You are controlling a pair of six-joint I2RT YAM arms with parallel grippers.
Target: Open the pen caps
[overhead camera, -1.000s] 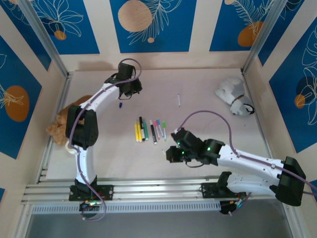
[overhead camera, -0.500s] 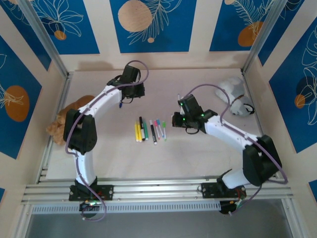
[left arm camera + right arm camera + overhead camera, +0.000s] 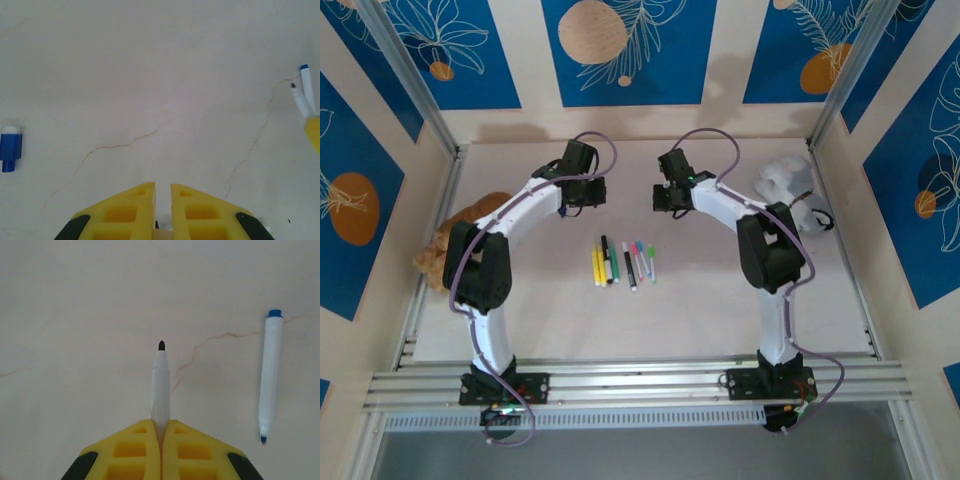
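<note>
While clamped, marker [image 3: 160, 385] beside blue pen [image 3: 270, 375]

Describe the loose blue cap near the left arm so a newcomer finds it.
On the pale table, find the left gripper in the far half. In its wrist view the blue cap lies alone at the picture's left edge. It is short and stubby with a white end, unlike the long slim pens opposite.

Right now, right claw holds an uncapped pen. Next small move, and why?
Probably lower the right claw and lay its black-tipped pen on the table beside the uncapped blue pen: its tip is bare, so it's done, and the blue pen already lies there.
</note>
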